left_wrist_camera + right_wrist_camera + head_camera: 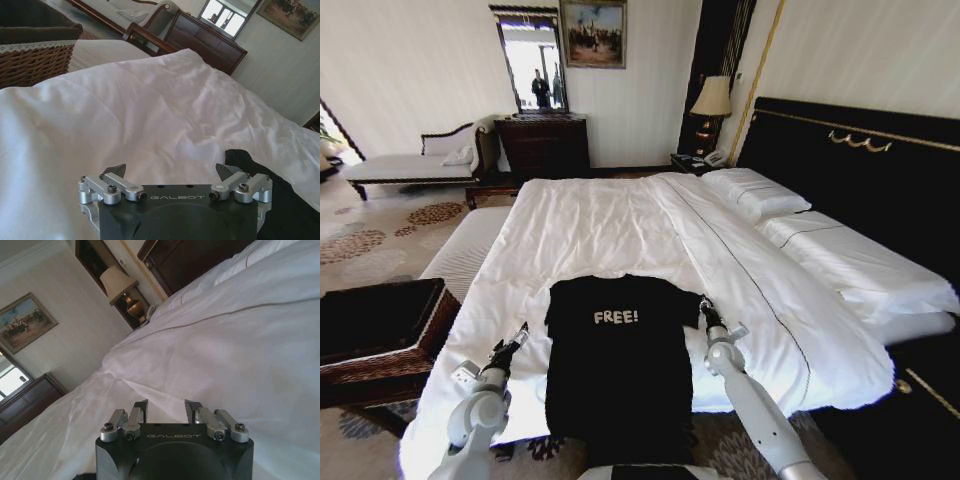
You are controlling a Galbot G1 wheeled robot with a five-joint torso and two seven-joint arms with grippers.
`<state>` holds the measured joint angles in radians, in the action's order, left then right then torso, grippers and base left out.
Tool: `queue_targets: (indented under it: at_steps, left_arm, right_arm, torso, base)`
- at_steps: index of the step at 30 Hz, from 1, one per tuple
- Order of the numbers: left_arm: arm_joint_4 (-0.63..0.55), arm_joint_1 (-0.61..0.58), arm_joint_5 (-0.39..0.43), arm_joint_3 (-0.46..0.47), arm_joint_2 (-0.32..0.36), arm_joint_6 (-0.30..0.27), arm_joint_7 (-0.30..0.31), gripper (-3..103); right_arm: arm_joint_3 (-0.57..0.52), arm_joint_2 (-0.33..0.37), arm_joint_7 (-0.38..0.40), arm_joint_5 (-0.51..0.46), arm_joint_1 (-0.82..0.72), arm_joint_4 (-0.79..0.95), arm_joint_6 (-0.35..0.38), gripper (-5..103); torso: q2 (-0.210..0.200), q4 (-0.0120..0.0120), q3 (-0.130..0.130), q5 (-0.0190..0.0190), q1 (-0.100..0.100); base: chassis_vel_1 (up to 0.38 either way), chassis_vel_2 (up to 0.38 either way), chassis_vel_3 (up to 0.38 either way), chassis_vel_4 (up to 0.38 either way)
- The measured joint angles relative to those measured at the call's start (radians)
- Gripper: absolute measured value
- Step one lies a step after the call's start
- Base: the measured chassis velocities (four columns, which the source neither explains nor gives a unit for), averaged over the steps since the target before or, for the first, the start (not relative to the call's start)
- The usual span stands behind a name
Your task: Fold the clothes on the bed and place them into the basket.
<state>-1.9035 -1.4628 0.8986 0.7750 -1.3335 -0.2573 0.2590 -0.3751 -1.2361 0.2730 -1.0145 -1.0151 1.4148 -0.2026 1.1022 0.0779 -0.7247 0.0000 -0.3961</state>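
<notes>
Black T-shirt [615, 365] spread flat at lower centre of the head frame, on the near edge of the white bed [620, 225] — "FREE!" lettering up. Left gripper [516, 338] just beside its left edge, fingers wide apart. Right gripper [705, 308] at the right sleeve — jaws parted, seemingly touching nothing. Basket [382, 335] at lower left.

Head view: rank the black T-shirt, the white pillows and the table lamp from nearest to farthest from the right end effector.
1. Black short-sleeved T-shirt with white "FREE!" lettering: right beside the right end effector, toward the robot's left.
2. White pillows: farther up the bed, by the black headboard.
3. Table lamp with cream shade: beyond the bed, on the nightstand.
</notes>
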Motion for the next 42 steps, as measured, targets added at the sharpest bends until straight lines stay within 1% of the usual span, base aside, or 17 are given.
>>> queue_targets:
  at_steps: [2,3,7,11,13,15,20,22,24,25,27,28,29,30,31,34,42]
  left_arm:
    - [0.007,0.002,0.002,0.004,-0.001,0.002,0.0,100]
    - [0.014,0.001,0.003,0.006,-0.006,0.005,0.0,100]
    - [0.017,-0.042,-0.013,-0.021,-0.04,0.015,-0.031,100]
    - [-0.011,-0.087,-0.04,-0.073,-0.071,0.032,-0.11,100]
    - [-0.038,-0.103,-0.068,-0.109,-0.09,0.042,-0.159,100]
    - [-0.051,-0.104,-0.146,-0.155,-0.1,0.062,-0.182,100]
    - [-0.041,-0.095,-0.304,-0.21,-0.069,0.094,-0.187,100]
    - [-0.032,-0.08,-0.286,-0.216,-0.057,0.092,-0.173,100]
    - [-0.019,-0.053,-0.213,-0.211,-0.05,0.081,-0.15,100]
    - [-0.002,-0.026,-0.128,-0.198,-0.048,0.068,-0.133,100]
    - [0.004,-0.016,-0.1,-0.193,-0.048,0.064,-0.129,100]
    - [0.019,0.004,-0.053,-0.183,-0.049,0.055,-0.123,100]
    - [0.061,0.051,0.074,-0.16,-0.059,0.041,-0.099,100]
    - [0.061,0.051,0.074,-0.16,-0.059,0.041,-0.099,100]
    - [0.085,0.081,0.164,-0.15,-0.069,0.031,-0.075,100]
    - [0.135,0.13,0.271,-0.139,-0.09,0.018,-0.053,100]
    - [0.194,0.192,0.289,-0.155,-0.122,0.007,-0.076,100]
  right_arm:
    - [-0.014,-0.001,0.021,0.024,-0.011,0.023,-0.01,37]
    - [-0.029,-0.004,0.037,0.045,-0.024,0.047,-0.02,48]
    - [-0.076,-0.012,0.058,0.072,-0.085,0.154,-0.037,65]
    - [-0.117,-0.019,0.075,0.059,-0.134,0.253,-0.038,71]
    - [-0.137,-0.022,0.084,0.05,-0.166,0.306,-0.038,86]
    - [-0.149,-0.028,0.098,0.043,-0.209,0.355,-0.037,96]
    - [-0.147,-0.053,0.112,0.041,-0.246,0.384,-0.035,100]
    - [-0.146,-0.065,0.118,0.042,-0.253,0.385,-0.035,100]
    - [-0.144,-0.074,0.124,0.043,-0.261,0.388,-0.034,100]
    - [-0.142,-0.076,0.128,0.042,-0.269,0.389,-0.034,100]
    - [-0.14,-0.076,0.129,0.042,-0.272,0.389,-0.033,100]
    - [-0.139,-0.076,0.13,0.042,-0.275,0.389,-0.033,100]
    - [-0.139,-0.074,0.132,0.042,-0.282,0.389,-0.033,100]
    - [-0.139,-0.074,0.132,0.042,-0.282,0.389,-0.033,100]
    - [-0.138,-0.074,0.135,0.043,-0.286,0.389,-0.033,100]
    - [-0.135,-0.075,0.139,0.049,-0.292,0.382,-0.033,100]
    - [-0.117,-0.086,0.162,0.06,-0.269,0.369,-0.023,100]
  torso:
    - [0.0,0.0002,0.0,-0.0002,0.0]
    - [0.0,0.0003,0.0,0.0,0.0]
    - [0.0,-0.0001,0.0,0.0,0.0]
    - [0.0,-0.0002,0.0,0.0,0.0]
    - [0.0,-0.0001,0.0,0.0,0.0]
    - [0.0,0.0004,0.0,0.0001,0.0]
    - [0.0,0.0,0.0,0.0002,0.0]
    - [0.0,-0.0002,0.0,0.0,0.0]
    - [0.0,-0.0002,0.0,0.0,0.0]
    - [0.0,-0.0001,0.0,0.0,0.0]
    - [0.0,0.0,0.0,-0.0001,0.0]
    - [0.0,0.0,0.0,0.0,0.0]
    - [0.0,-0.0001,0.0,0.0001,0.0]
    - [0.0,-0.0001,0.0,0.0001,0.0]
    - [0.0,0.0001,0.0,-0.0001,0.0]
    - [0.0,0.0001,0.0,-0.0001,0.0]
    - [0.0,-0.0001,0.0,-0.0001,0.0]
  base:
    - [0.0,0.0,0.0,0.0]
    - [0.0,0.0,0.0,0.0]
    - [0.0,0.0,0.0,0.0]
    - [0.0,0.0,0.0,0.0]
    - [0.0,0.0,0.0,0.0]
    - [0.0,0.0,0.0,0.0]
    - [0.0,0.0,0.0,0.0]
    - [0.0,0.0,0.0,0.0]
    - [0.0,0.0,0.0,0.0]
    - [0.0,0.0,0.0,0.0]
    - [0.0,0.0,0.0,0.0]
    - [0.0,0.0,0.0,0.0]
    - [0.0,0.0,0.0,0.0]
    - [0.0,0.0,0.0,0.0]
    - [0.0,0.0,0.0,0.0]
    - [0.0,0.0,0.0,0.0]
    - [0.0,0.0,0.0,0.0]
